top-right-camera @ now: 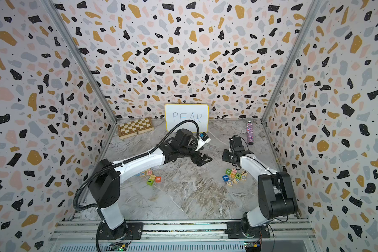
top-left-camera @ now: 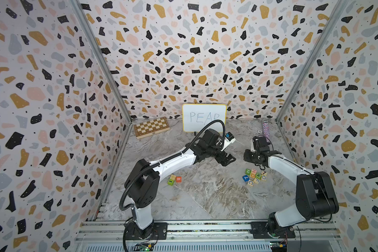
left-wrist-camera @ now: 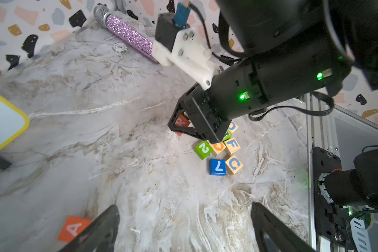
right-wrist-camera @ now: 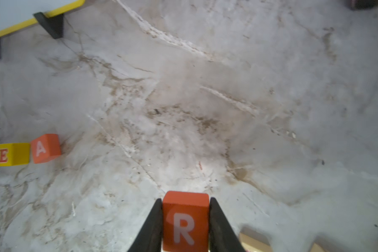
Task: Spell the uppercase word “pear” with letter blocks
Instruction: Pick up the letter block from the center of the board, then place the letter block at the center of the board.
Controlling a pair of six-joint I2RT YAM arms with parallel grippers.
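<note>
**PEAR on the whiteboard (top-left-camera: 204, 113)**

It stands at the back wall, a chessboard (top-left-camera: 151, 127) beside it. The left gripper (top-left-camera: 229, 161) hangs near the centre, jaws apart. Lettered cubes (top-left-camera: 255, 176) cluster on the table (top-left-camera: 205, 196) by the right arm (top-left-camera: 279, 162).

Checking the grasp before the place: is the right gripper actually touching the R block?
Touching. The right wrist view shows the right gripper shut on the R block, fingers flush against both its sides, no gap.
</note>
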